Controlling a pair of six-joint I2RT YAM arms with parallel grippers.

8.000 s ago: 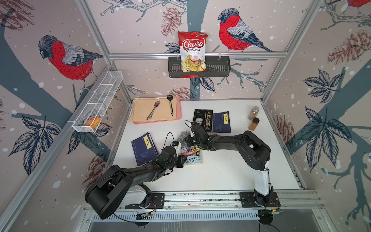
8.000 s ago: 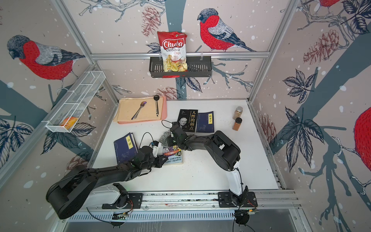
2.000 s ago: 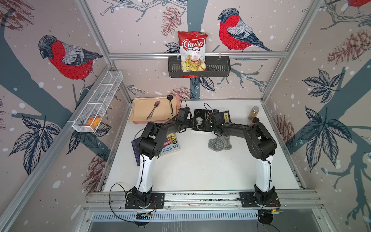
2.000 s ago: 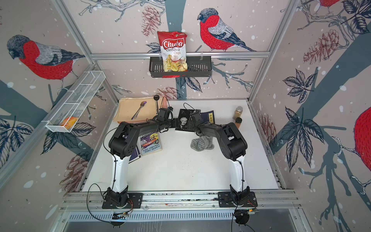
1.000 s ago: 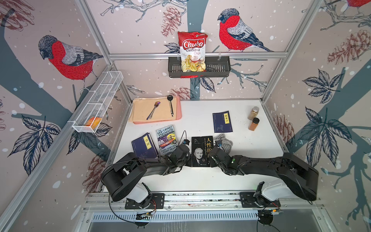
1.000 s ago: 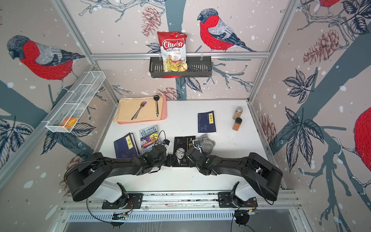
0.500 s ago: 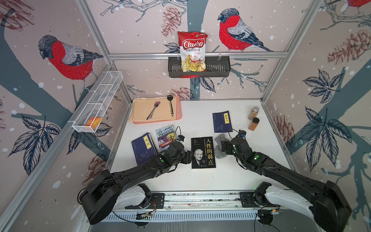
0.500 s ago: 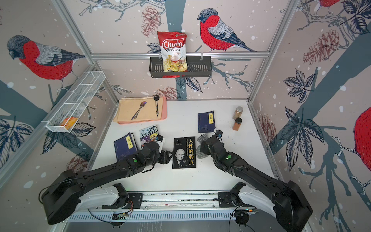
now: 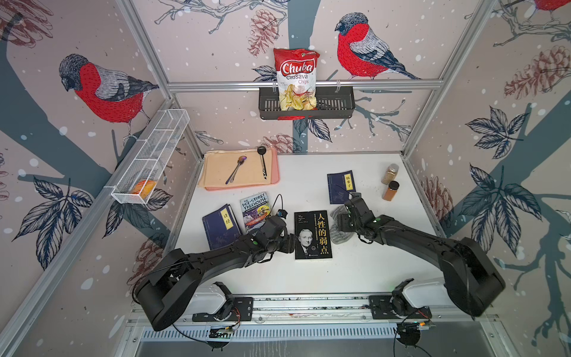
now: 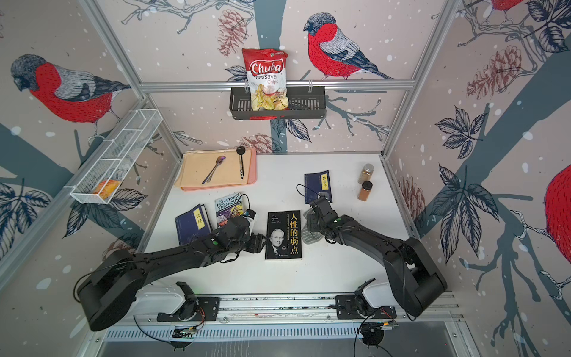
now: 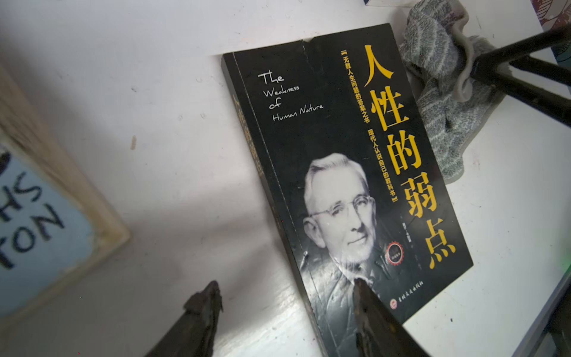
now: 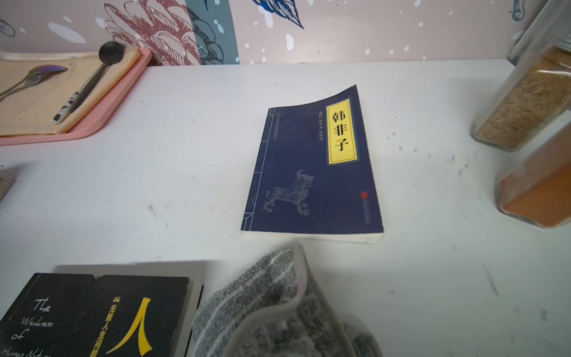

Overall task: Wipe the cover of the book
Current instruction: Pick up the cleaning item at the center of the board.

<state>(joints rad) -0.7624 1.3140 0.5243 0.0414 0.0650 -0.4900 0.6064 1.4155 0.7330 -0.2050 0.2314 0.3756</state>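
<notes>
Checked against two seconds back: found black book brought from the rear of the table to its front middle, lying flat, cover up, title legible in both top views. Checked against one second back: no longer flanked tight by both grippers. Located left gripper at the spine side of the book, about midway along, jaws apart and straddling the spine edge, one fingertip over the cover, the other over bare table; unable to tell contact from hover. Located right gripper off the book and down on the grey cloth, bunched just beside the book's fore-edge and touching it near the far corner. Unable to tell right jaws clamped or merely pressed in: saw a hemmed fold standing up in the right wrist view and wrapped round the fingertips in the left wrist view, nothing more decisive. Noted cover free of cloth everywhere. Noted blue book beyond the cloth, apart from it, and spice jars further right, clear of the work. Read as: positioning done, wiping not started. Judged next need as a firm pinch on the cloth, then a lift and a drag across the cover, with the left jaws placed to pin the spine edge against sliding. Flagged risks: loose bunching of cloth with poor contact on a glossy cover; shoving the unpinned book sideways.
</notes>
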